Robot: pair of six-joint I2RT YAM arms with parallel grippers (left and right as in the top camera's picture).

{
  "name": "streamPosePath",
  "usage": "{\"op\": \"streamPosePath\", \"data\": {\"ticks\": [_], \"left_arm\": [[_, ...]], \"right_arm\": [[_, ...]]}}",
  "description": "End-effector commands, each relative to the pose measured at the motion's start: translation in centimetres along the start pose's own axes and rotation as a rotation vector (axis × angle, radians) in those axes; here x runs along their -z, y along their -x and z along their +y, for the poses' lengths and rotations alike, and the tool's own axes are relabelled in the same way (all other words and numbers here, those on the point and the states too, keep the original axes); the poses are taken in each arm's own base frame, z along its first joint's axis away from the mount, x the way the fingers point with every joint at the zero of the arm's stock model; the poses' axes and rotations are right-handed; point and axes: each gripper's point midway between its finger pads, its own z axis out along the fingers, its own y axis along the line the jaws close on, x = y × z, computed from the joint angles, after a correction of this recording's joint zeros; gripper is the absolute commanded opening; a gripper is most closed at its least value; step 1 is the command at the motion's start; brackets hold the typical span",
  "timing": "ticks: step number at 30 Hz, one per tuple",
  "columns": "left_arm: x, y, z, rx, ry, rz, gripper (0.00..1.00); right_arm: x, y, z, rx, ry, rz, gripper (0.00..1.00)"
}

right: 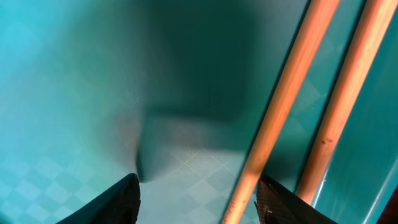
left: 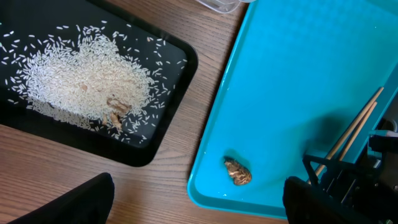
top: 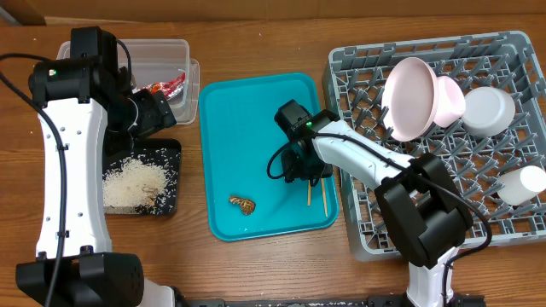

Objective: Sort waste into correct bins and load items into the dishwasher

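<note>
My right gripper (top: 307, 173) (right: 199, 202) is low over the teal tray, open. One of two wooden chopsticks (top: 322, 198) (right: 286, 106) (left: 351, 132) lies between its fingers, close to the right one; the other runs just outside. A small brown food scrap (top: 242, 204) (left: 237, 172) rests near the tray's front edge. My left gripper (top: 160, 109) (left: 199, 208) hangs open and empty above the black tray (top: 177, 170) (left: 143, 158), which holds rice (top: 132, 183) (left: 87, 78). The clear tub (top: 162, 51) contains a red-and-white wrapper (top: 171, 83).
The teal serving tray (top: 247, 119) (left: 280, 74) lies mid-table. At the right the grey dish rack (top: 358, 230) holds a pink bowl (top: 418, 98), a white bowl (top: 488, 109) and a white cup (top: 522, 183). Bare wood separates the black tray from the teal one.
</note>
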Motion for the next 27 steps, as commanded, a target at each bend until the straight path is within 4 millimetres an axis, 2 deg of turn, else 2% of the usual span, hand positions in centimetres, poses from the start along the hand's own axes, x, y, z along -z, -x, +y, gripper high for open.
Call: {"op": "streamPosePath", "data": {"ticks": [1,5,8,16,19,23,24,27], "left_arm": [[1.3,0.3,-0.3,-0.024,-0.009,-0.048,0.88],[1.3,0.3,-0.3,-0.024,-0.009,-0.047,0.89],[1.3,0.3,-0.3,-0.024,-0.009,-0.047,0.88],[1.3,0.3,-0.3,-0.024,-0.009,-0.047,0.88],[1.3,0.3,-0.3,-0.024,-0.009,-0.048,0.89],[1.3,0.3,-0.3,-0.024,-0.009,-0.047,0.88],[1.3,0.3,-0.3,-0.024,-0.008,-0.047,0.89],[1.3,0.3,-0.3,-0.024,-0.009,-0.047,0.89]], "right_arm": [[-0.5,-0.3,0.0,-0.008,0.009,0.018,0.62],[-0.5,-0.4,0.0,-0.034,0.006,0.020,0.61],[-0.8,-0.5,-0.1,-0.084,0.001,0.027,0.56],[-3.1,-2.7,-1.3,-0.147,-0.043,0.106,0.48],[-3.4,-3.0,-1.5,-0.148,-0.047,0.113,0.42],[-3.4,-3.0,-1.5,-0.148,-0.048,0.116,0.28],[-3.4,-3.1,-1.5,-0.148,-0.049,0.118,0.22],[-3.3,-3.2,-1.6,-0.149,-0.053,0.124,0.17]]}}
